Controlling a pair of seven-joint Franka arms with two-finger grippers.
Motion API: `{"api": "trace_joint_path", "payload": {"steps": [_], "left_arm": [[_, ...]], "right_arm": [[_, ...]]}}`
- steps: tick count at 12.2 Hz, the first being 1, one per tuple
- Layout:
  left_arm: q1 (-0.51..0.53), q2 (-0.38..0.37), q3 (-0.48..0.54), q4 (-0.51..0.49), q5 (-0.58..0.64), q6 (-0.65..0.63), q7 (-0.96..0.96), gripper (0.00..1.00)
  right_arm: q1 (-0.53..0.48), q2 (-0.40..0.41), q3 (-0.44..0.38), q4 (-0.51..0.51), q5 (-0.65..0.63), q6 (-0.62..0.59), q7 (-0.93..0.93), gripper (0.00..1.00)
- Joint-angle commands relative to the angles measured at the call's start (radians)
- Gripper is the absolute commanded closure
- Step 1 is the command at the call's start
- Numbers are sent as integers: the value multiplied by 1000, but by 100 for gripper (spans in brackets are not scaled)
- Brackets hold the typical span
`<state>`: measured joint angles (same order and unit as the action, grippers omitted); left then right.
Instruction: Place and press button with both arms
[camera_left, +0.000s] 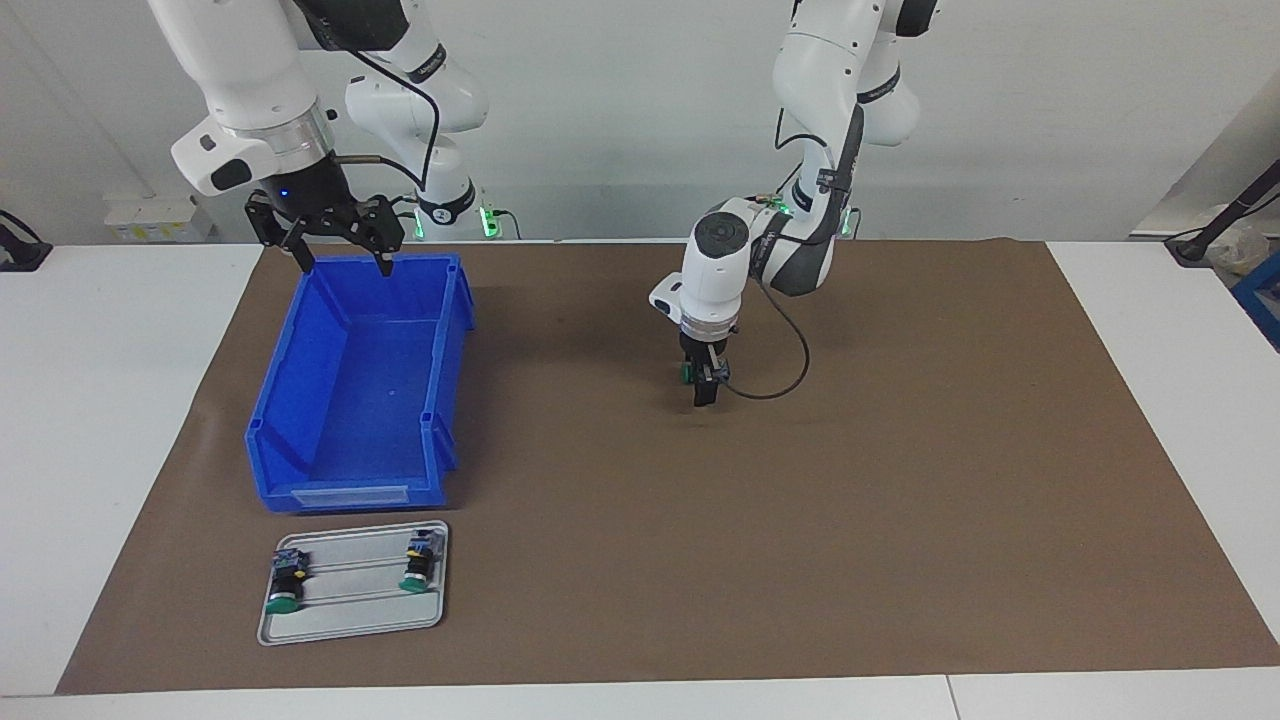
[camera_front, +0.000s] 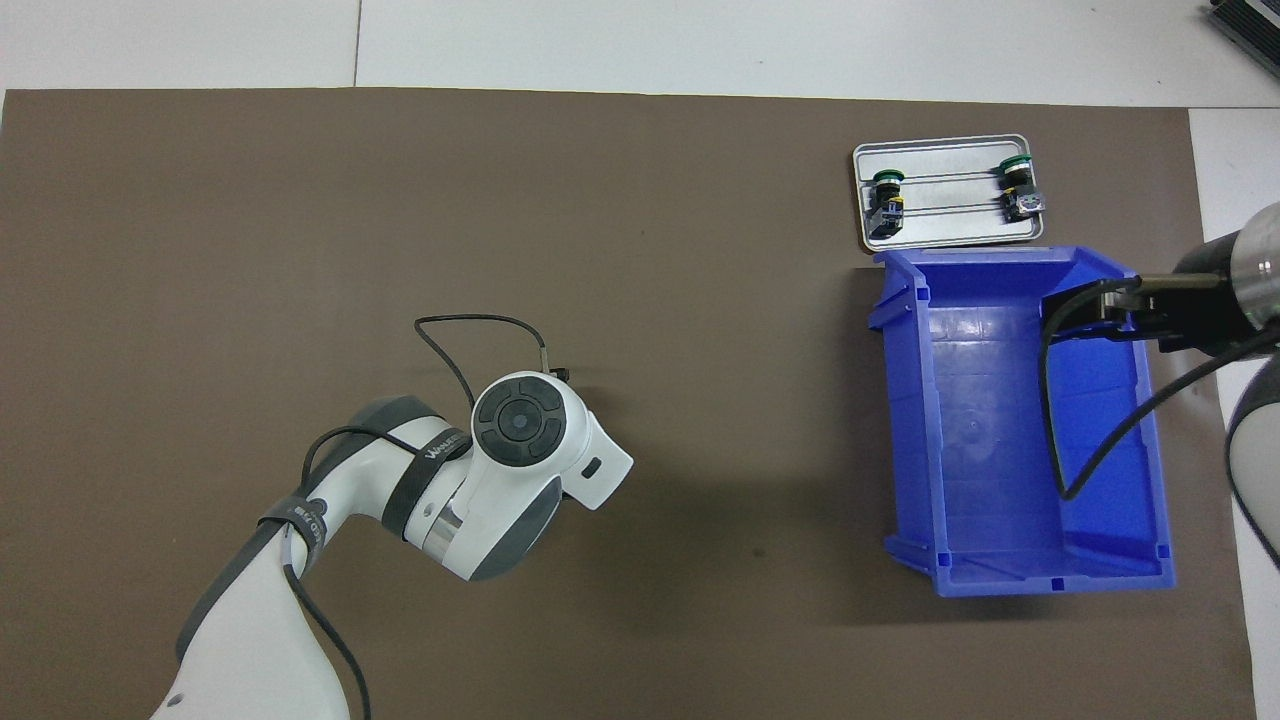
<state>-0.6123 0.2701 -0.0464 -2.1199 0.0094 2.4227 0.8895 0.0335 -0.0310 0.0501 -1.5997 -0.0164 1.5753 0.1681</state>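
Overhead: left end effector (camera_left: 704, 388) fully hidden under its own wrist housing, so the button (camera_left: 689, 373) under it can't be seen there. Right arm (camera_front: 1250, 300) cut off by the frame edge. Facing view: both arms' upper links cropped at the top. Tray buttons (camera_left: 283, 588) too small for detail.

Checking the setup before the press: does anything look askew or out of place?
Nothing stands out. Two buttons lie in the tray, the blue bin sits square, and the left gripper is open low over a third button on the mat.
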Motion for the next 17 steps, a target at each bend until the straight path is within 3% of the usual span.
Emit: {"api": "trace_joint_path", "payload": {"steps": [1,5,6,8,9,10,15,17], "left_arm": [[-6,-14,3,-25,21,32,-26,0],[-6,-15,5,-26,21,29,-27,3],[-6,-14,5,-25,21,27,-41,19],[-4,-15,5,-25,21,23,-52,33],[-4,-15,5,-25,21,18,-52,52],[-4,-15,7,-25,21,18,-50,61],[-3,-14,8,-17,21,18,-50,67],[0,-14,11,-11,21,19,-50,76]], "right_arm": [[-3,-20,7,-20,-2,0,21,0],[-6,-20,7,-19,-2,-3,16,0],[-7,-20,7,-17,-2,-1,14,0],[-9,-20,5,-17,1,-1,14,0],[-12,-20,7,-17,4,-1,13,0],[-12,-20,7,-17,4,-1,13,0],[-12,-20,7,-17,4,-1,14,0],[-12,-20,7,-17,4,-1,13,0]]}}
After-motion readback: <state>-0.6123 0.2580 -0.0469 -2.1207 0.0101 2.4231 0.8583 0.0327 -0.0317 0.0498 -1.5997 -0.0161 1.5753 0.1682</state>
